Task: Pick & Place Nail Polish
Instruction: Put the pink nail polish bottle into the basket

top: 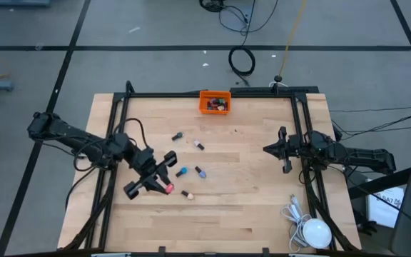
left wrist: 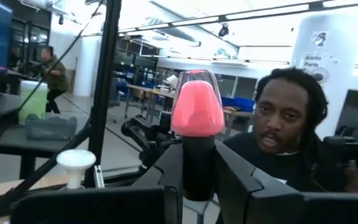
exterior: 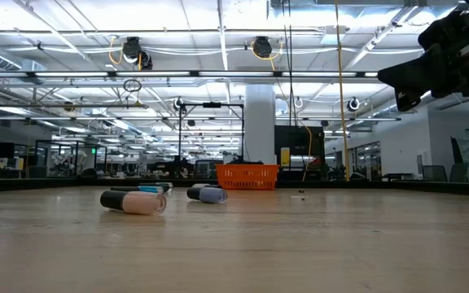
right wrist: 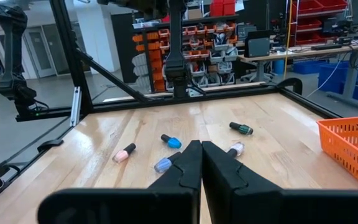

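Observation:
My left gripper is raised over the table's left half and shut on a pink nail polish bottle with a dark cap; the bottle also shows in the left wrist view. Several other bottles lie on their sides on the wood: a peach one, two bluish ones, a pale one and a dark one. My right gripper is shut and empty at the table's right side; its closed fingers point toward the bottles. My left gripper pinches the bottle's dark cap between its two fingers. The fingers lie roughly level, pointing toward the table's near right. The pink body sticks out past the fingertips, in line with them. The bottle is lifted clear of the table.
An orange bin with several bottles inside stands at the middle of the far edge. A white round object with a cable sits at the near right corner. A black frame borders the table. A person shows beyond the table.

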You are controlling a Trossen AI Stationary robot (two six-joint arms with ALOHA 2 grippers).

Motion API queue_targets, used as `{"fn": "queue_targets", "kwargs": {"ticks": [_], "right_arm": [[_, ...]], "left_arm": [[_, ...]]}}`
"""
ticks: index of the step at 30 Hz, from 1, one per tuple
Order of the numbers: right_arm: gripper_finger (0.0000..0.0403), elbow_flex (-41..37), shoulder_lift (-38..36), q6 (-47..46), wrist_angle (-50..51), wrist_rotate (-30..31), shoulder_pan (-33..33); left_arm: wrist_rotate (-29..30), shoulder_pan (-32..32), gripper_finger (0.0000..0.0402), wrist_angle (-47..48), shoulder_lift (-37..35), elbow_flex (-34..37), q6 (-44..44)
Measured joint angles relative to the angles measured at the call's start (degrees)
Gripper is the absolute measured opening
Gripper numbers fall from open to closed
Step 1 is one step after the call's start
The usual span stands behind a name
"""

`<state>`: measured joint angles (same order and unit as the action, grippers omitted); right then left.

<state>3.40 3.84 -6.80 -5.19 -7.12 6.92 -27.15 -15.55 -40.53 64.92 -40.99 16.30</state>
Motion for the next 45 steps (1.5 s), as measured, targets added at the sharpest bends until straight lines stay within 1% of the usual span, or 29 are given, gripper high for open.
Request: {"fn": "queue_targets", "kwargs": {"ticks": [5, 7, 9, 11, 15, 18, 20, 22, 26, 29, 34, 38, 41, 43, 45], "right_arm": [[0.0, -0.02, 0.0, 0.0, -0.02, 1.51, 0.0], [0.0, -0.02, 0.0, -0.05, -0.02, 1.43, 0.0], [0.0, 0.0, 0.0, -0.47, -0.02, 1.43, 0.0], [0.0, -0.01, 0.0, -0.92, 0.0, 1.4, 0.0], [0.0, -0.02, 0.0, -1.35, -0.23, 1.64, 0.0], [0.0, -0.02, 0.8, -3.18, -0.7, 5.47, -0.02], [0.0, -0.02, 2.26, -4.24, -1.32, 7.64, -0.02], [0.0, -0.03, 4.57, -5.17, -2.66, 8.63, -0.02], [0.0, -0.05, 11.76, -7.21, -10.16, 8.57, -0.35], [0.0, -0.06, 19.12, -8.37, -16.67, 8.59, -1.03], [0.0, -0.06, 33.2, -11.25, -27.83, 8.88, -1.42], [0.0, -0.08, 43.96, -12.52, -37.44, 10.24, -1.4], [0.0, -0.08, 50.01, -12.65, -43.22, 10.19, -1.4], [0.0, -0.08, 52.74, -13.44, -45.55, 10.1, -1.4], [0.0, -0.08, 54.92, -14.17, -47.21, 10.08, -1.4]], "left_arm": [[0.3, 0.3, 0.0037, 0.76, -0.02, 0.0, -1.48], [2.25, 0.6, 0.0037, 3.39, -0.02, 0.0, -3.74], [7.03, 0.96, 0.0037, 7.6, -0.02, 0.0, -6.86], [13.56, 1.23, 0.0037, 11.76, 0.0, 0.0, -10.8], [30.07, 1.83, 0.0043, 17.76, 1.67, -0.02, -18.67], [40.38, 2.96, 0.0044, 18.87, 4.8, -0.02, -25.08], [44.31, 4.36, 0.004, 19.03, 7.57, -0.02, -29.79], [45.14, 6.45, 0.0038, 18.7, 10.87, -0.02, -33.54], [45.33, 11.03, 0.0038, 18.1, 16.87, -0.72, -37.05], [45.79, 13.89, 0.0044, 20.93, 21.34, -3.9, -39.31], [50.53, 16.12, 0.0038, 32.35, 29.46, -13.68, -46.68], [52.6, 16.6, 0.0038, 39.44, 35.23, -21.45, -49.96], [55.56, 16.76, 0.0038, 42.34, 37.79, -25.56, -52.77], [58.92, 17.26, 0.0038, 42.62, 38.56, -27.31, -55.62], [60.55, 18.7, 0.0039, 42.93, 38.66, -28.59, -58.09]]}}
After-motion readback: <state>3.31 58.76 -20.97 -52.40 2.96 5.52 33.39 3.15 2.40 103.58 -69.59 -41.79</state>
